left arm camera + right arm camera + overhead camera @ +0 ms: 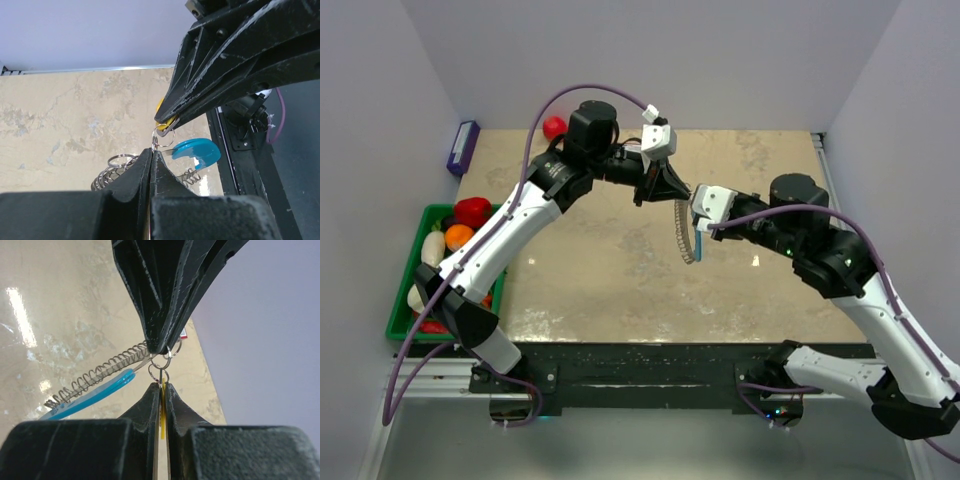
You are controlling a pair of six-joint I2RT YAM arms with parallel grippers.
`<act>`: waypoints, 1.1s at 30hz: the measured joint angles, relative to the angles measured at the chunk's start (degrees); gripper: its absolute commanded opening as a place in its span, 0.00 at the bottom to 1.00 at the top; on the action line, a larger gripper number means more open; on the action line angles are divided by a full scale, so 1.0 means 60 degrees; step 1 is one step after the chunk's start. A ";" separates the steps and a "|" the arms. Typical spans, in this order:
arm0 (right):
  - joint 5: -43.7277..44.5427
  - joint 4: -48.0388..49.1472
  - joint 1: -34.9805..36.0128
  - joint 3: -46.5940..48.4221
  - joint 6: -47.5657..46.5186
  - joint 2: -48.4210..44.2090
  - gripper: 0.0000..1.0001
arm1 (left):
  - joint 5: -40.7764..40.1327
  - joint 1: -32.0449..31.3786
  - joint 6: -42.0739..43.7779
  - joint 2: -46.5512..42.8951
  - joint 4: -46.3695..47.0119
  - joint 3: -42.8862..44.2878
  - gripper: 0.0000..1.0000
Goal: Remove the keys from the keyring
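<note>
Above the table [620,285], the left gripper [151,159] pinches the keyring [196,150] and the right gripper [161,390] clamps the keys [162,415]. A green basket [396,328] and a red ball [553,127] lie well apart.

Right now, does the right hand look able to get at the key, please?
Yes, apparently: the right hand is shut on the yellow key, with nothing between them. The left hand grips the keyring just opposite, very close.

Above the table's [620,285] middle hangs the keyring [681,238], key [162,415] at its top; a basket [396,305] lies left of the table.
</note>
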 measured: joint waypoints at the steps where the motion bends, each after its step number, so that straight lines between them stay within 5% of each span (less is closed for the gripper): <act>1: -0.0044 -0.0004 -0.0029 -0.0073 0.0004 0.0000 0.00 | -0.0011 0.0000 -0.0004 0.0000 0.0004 0.0000 0.00; 33: -0.1494 0.0291 -0.0288 -0.0947 0.0142 -0.0372 0.00 | -0.0750 -0.0175 -0.0350 -0.0033 -0.0193 0.0000 0.00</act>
